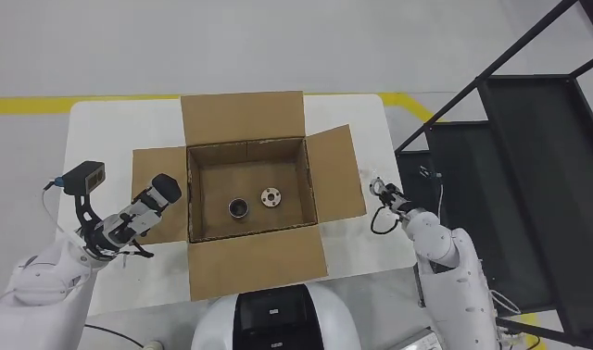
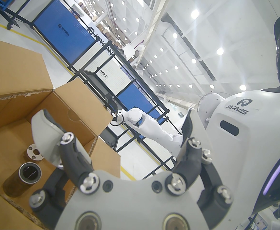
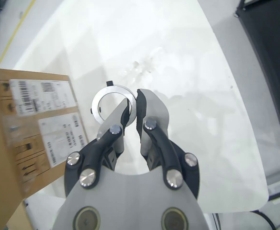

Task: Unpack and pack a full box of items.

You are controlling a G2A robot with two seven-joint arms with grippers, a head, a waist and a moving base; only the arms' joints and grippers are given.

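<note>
An open cardboard box (image 1: pixel 248 128) stands mid-table. Inside lie a dark cylinder (image 1: pixel 239 206) with a metal rim and a round metal flange (image 1: pixel 271 198); both show again as the cylinder (image 2: pixel 26 177) and the flange (image 2: pixel 35 152) in the left wrist view. My left gripper (image 1: pixel 165 189) hovers over the box's left flap, open (image 2: pixel 117 130) with nothing between its fingers. My right gripper (image 3: pixel 132 107) is shut on the rim of a silver metal ring (image 3: pixel 108 105) with a set screw. It is held just above the white table, beside the box's right flap (image 3: pixel 41 111), where the right gripper (image 1: pixel 380 189) shows from above.
The white table (image 1: pixel 102 137) has bare surface on either side of the box. A black metal rack (image 1: pixel 519 165) stands close off the table's right edge. The box's flaps are folded out flat on all sides, the outer wall under the right one carrying printed labels.
</note>
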